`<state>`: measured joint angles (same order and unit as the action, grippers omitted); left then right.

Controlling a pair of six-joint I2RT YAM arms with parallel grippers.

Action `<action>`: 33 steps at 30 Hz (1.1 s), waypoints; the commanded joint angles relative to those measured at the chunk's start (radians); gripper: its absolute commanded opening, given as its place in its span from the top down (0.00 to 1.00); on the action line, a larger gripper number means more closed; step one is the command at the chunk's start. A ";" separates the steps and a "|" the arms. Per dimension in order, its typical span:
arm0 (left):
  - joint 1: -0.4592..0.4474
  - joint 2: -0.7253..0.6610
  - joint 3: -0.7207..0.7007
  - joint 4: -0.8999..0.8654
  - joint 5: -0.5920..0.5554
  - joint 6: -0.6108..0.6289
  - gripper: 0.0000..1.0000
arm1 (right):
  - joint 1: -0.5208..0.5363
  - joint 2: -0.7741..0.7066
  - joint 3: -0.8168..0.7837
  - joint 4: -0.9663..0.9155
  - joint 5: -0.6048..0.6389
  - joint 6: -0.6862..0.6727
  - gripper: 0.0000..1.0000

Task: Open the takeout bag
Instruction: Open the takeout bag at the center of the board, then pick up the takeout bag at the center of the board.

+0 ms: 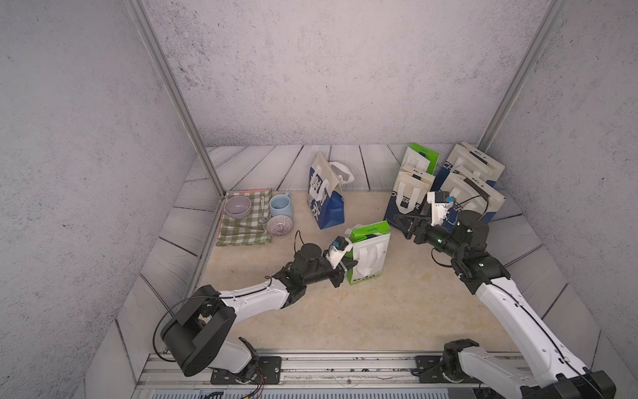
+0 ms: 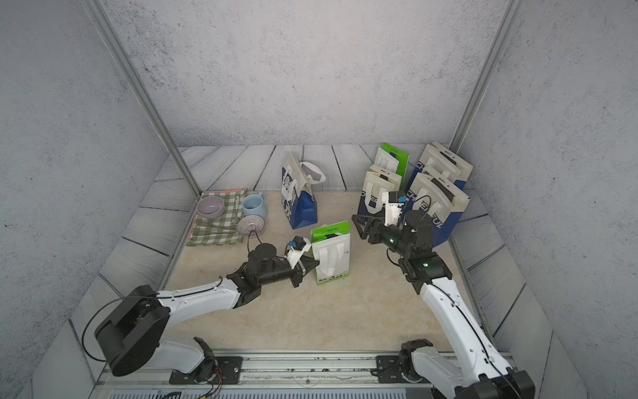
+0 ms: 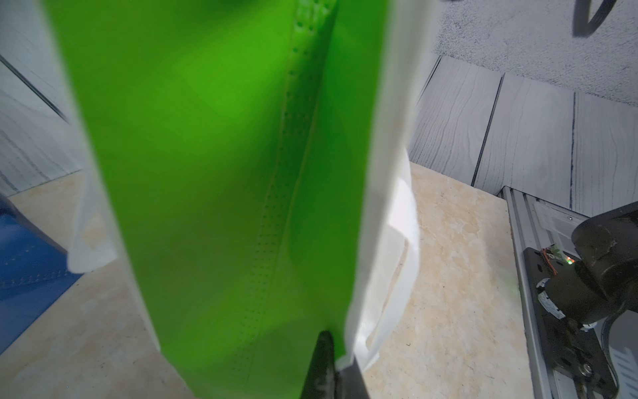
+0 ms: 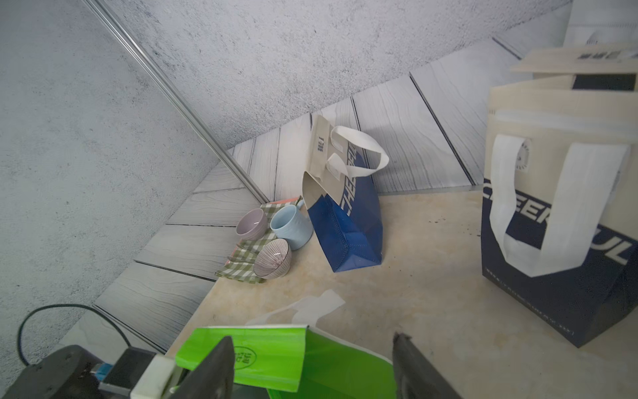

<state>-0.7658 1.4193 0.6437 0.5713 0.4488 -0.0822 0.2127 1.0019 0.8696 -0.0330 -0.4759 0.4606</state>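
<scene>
The green and white takeout bag [image 1: 370, 257] stands upright near the middle of the desk [image 1: 345, 321], with its white handle lying flat on the front side. The left pincer [image 1: 352, 265] is closed on the side edge of the bag. In the left wrist view its dark fingers [image 3: 322, 359] pinch the seam between the green side and the white front. The right pincer [image 1: 402, 226] hovers near the top of the bag, not touching it. Its fingers [image 4: 215, 366] stand wide apart, and the green flap [image 4: 248, 352] shows below them. A blue bag [image 1: 326, 207] stands farther back, beside a mug [image 1: 280, 204].
</scene>
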 commanded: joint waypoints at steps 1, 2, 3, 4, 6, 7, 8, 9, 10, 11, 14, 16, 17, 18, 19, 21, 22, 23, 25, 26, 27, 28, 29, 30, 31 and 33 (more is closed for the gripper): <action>0.009 -0.027 0.016 -0.025 0.041 0.019 1.00 | -0.003 -0.048 -0.058 0.049 -0.027 -0.032 0.28; 0.012 -0.029 0.015 -0.027 0.043 0.018 1.00 | -0.004 -0.064 -0.079 0.061 -0.035 -0.032 0.29; 0.014 -0.029 0.014 -0.028 0.044 0.016 1.00 | -0.003 -0.080 -0.096 0.070 -0.041 -0.030 0.29; 0.016 -0.029 0.015 -0.030 0.049 0.015 1.00 | -0.004 -0.099 -0.118 0.078 -0.047 -0.026 0.28; 0.020 -0.031 0.015 -0.034 0.055 0.016 1.00 | -0.003 -0.135 -0.155 0.101 -0.081 -0.030 0.28; 0.020 -0.031 0.015 -0.034 0.059 0.016 1.00 | -0.004 -0.151 -0.177 0.112 -0.104 -0.035 0.28; 0.022 -0.031 0.015 -0.034 0.060 0.015 1.00 | -0.001 -0.163 -0.192 0.113 -0.112 -0.039 0.27; 0.024 -0.033 0.016 -0.037 0.065 0.015 1.00 | -0.001 -0.172 -0.211 0.116 -0.127 -0.047 0.27; 0.026 -0.033 0.016 -0.038 0.070 0.016 1.00 | -0.001 -0.176 -0.224 0.118 -0.136 -0.060 0.27; 0.026 -0.034 0.015 -0.038 0.074 0.017 1.00 | 0.001 -0.174 -0.235 0.121 -0.136 -0.067 0.27; 0.033 -0.039 0.013 -0.041 0.077 0.014 1.00 | 0.012 -0.138 -0.245 0.149 -0.162 -0.087 0.26; 0.035 -0.045 0.013 -0.043 0.081 0.012 1.00 | 0.026 -0.099 -0.239 0.154 -0.177 -0.102 0.26; 0.037 -0.046 0.013 -0.046 0.080 0.011 1.00 | 0.033 -0.083 -0.236 0.160 -0.189 -0.109 0.26; 0.037 -0.049 0.016 -0.052 0.085 0.012 1.00 | 0.043 -0.068 -0.234 0.166 -0.201 -0.114 0.26; 0.038 -0.051 0.017 -0.058 0.087 0.013 1.00 | 0.053 -0.054 -0.233 0.174 -0.210 -0.117 0.26; 0.038 -0.050 0.017 -0.060 0.090 0.013 1.00 | 0.074 -0.031 -0.230 0.193 -0.220 -0.129 0.26; 0.037 -0.048 0.018 -0.062 0.092 0.015 1.00 | 0.087 -0.017 -0.224 0.191 -0.228 -0.136 0.25; 0.037 -0.047 0.017 -0.065 0.091 0.014 1.00 | 0.099 -0.005 -0.216 0.185 -0.227 -0.148 0.26; 0.038 -0.045 0.019 -0.065 0.093 0.012 1.00 | 0.128 0.017 -0.201 0.169 -0.209 -0.178 0.26; 0.038 -0.045 0.020 -0.066 0.094 0.010 1.00 | 0.138 0.026 -0.197 0.167 -0.198 -0.188 0.28; 0.038 -0.046 0.021 -0.065 0.092 0.007 1.00 | 0.144 0.035 -0.191 0.166 -0.196 -0.194 0.31; 0.038 -0.049 0.022 -0.069 0.088 0.002 1.00 | 0.148 0.044 -0.189 0.169 -0.204 -0.195 0.35; 0.039 -0.052 0.025 -0.077 0.084 0.000 1.00 | 0.149 0.047 -0.188 0.172 -0.214 -0.196 0.39; 0.038 -0.057 0.029 -0.089 0.078 -0.004 1.00 | 0.149 0.052 -0.189 0.176 -0.219 -0.194 0.46; 0.039 -0.064 0.035 -0.101 0.070 -0.009 1.00 | 0.149 0.052 -0.190 0.183 -0.219 -0.194 0.54; 0.038 -0.077 0.046 -0.129 0.050 -0.018 0.88 | 0.149 0.043 -0.196 0.190 -0.198 -0.196 0.72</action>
<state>-0.7311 1.3724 0.6487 0.4751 0.5060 -0.0856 0.3565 1.0546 0.6510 0.1310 -0.6682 0.2848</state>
